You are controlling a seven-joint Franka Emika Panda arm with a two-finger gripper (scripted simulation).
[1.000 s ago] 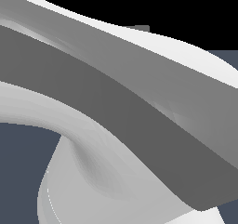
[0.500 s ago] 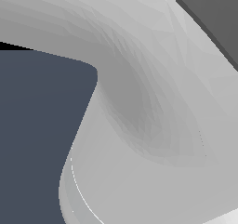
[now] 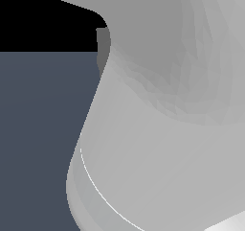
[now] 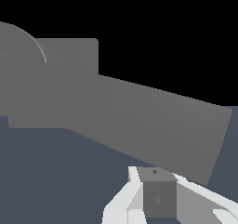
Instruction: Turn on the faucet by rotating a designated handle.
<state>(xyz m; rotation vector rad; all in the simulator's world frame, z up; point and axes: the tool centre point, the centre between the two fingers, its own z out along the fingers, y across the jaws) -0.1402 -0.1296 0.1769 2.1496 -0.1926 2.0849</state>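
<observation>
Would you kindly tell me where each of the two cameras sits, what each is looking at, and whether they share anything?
Exterior view: off the arm, placement unknown; the pale robot arm fills most of it, with ground, backdrop and a grey sliver past its edge.
Wrist view: on the wrist, looking past the gripper at the handle running out from the faucet plate and hub.
Shared: the dark blue-grey ground and black backdrop; whether that sliver is the faucet cannot be told.
</observation>
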